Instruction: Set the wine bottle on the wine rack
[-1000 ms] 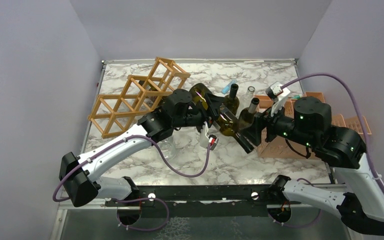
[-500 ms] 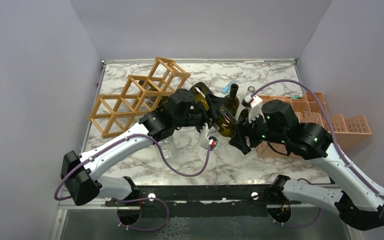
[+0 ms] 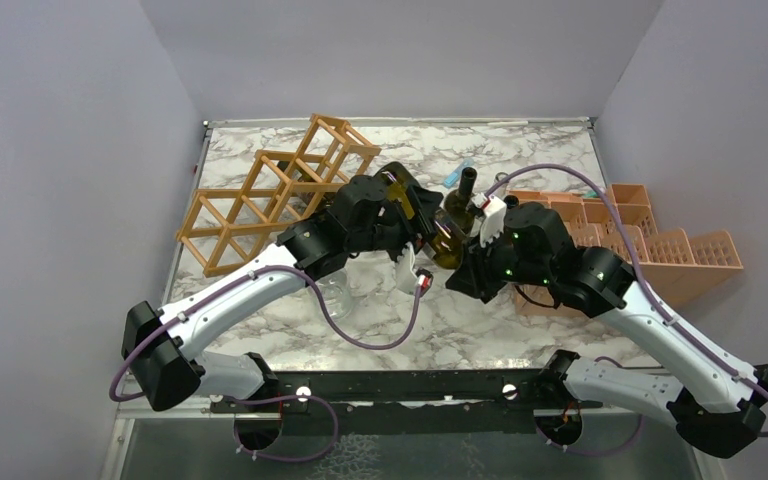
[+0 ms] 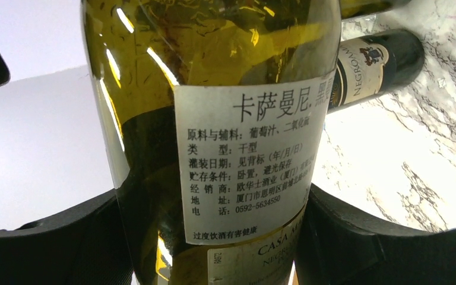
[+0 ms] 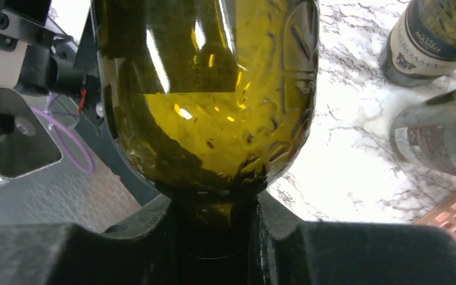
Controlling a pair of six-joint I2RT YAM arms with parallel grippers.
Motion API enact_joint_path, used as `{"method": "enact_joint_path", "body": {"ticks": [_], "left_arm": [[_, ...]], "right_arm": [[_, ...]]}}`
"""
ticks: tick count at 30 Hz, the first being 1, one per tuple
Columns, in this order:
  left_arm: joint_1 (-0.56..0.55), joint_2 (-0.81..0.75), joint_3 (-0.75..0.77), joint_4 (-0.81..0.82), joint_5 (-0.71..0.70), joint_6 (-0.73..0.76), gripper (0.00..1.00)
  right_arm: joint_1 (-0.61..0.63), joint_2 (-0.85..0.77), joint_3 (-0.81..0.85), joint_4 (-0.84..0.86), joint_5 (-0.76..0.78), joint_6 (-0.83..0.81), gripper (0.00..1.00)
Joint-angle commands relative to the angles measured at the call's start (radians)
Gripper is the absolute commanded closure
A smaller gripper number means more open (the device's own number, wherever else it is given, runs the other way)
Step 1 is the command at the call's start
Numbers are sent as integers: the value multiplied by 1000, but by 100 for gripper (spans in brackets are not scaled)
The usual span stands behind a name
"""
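A green wine bottle (image 3: 432, 228) with a white back label (image 4: 246, 160) hangs tilted above the middle of the table. My left gripper (image 3: 408, 218) is shut on its body, a black finger (image 4: 47, 237) on either side of the glass. My right gripper (image 3: 468, 272) is shut on the bottle's neck (image 5: 214, 228), just below the shoulder (image 5: 208, 119). The wine rack (image 3: 270, 195), a light wooden lattice with diamond openings, stands at the back left with dark bottles showing in some openings. It is a little left of the bottle's base.
A salmon-pink gridded crate (image 3: 660, 250) sits at the right. Beside it stands a dark bottle (image 3: 465, 193), and other bottles show near the grip (image 5: 433, 35) (image 5: 436, 142) (image 4: 374, 59). Under the left arm is a clear glass object (image 3: 336, 294).
My right arm has moved down and a little left at the bottle, and its jaws have closed on the neck. The left gripper has kept its hold on the body, barely moving.
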Motion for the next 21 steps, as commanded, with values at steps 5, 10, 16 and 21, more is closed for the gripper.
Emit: {"method": "enact_joint_path", "body": {"ticks": [5, 10, 16, 21], "left_arm": [[-12, -49, 55, 145, 62, -132, 52], [-11, -62, 19, 160, -31, -156, 1], [-12, -92, -35, 192, -125, -221, 1], [-12, -127, -46, 328, -206, -447, 1]], "right_arm": [[0, -25, -32, 147, 82, 20, 99], [0, -50, -16, 184, 170, 11, 99], [1, -66, 9, 248, 286, 4, 99], [-1, -39, 11, 292, 317, -18, 99]]}}
